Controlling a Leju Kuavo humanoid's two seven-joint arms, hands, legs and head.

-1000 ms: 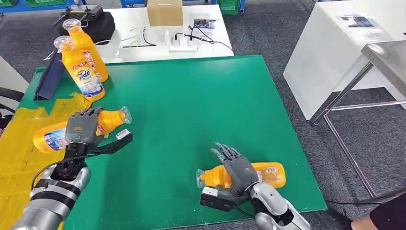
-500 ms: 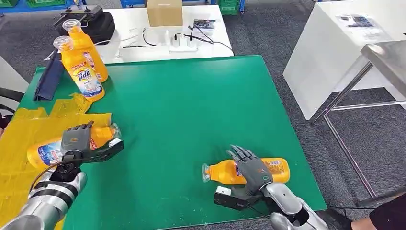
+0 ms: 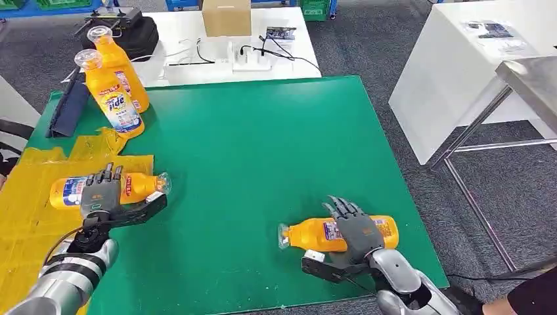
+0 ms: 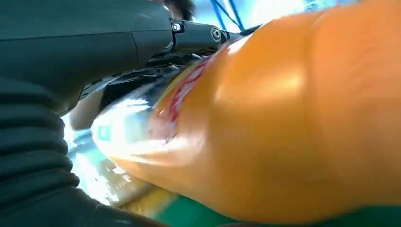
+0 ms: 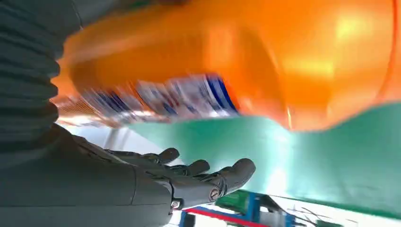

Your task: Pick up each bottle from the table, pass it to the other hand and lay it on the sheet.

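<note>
Left hand (image 3: pixel 98 191) sits over a lying bottle (image 3: pixel 134 186) on the yellow sheet (image 3: pixel 26 216), at the left of the green counter (image 3: pixel 249 151). Fingers look extended across the bottle body with the thumb out toward the counter; probably letting go or about to, since the bottle lies flat on the sheet where the task wants it. Can't tell whether it really grips: the left wrist view is a blurred close orange surface with dark fingers (image 4: pixel 156 42) alongside, contact unclear.

Right hand (image 3: pixel 355 226) hovers over a second bottle (image 3: pixel 309 236) lying on bare green near the front right edge, cap pointing left. Fingers spread, not wrapped around it; reads as lining up for the pick, as this bottle is next to go to the other hand. In the right wrist view the fingers (image 5: pixel 208 177) are straight and apart, with the orange bottle close by, so it holds nothing.

Two more bottles (image 3: pixel 108 88) stand upright at the far left corner, beside a dark blue folder (image 3: pixel 66 108), waiting their turn.

Hidden or unclear: left hand covers the middle of its bottle's label; right hand covers part of the other label. Both wrist views smeared, label text unreadable. Sheet cut off by the frame edge on the left.
</note>
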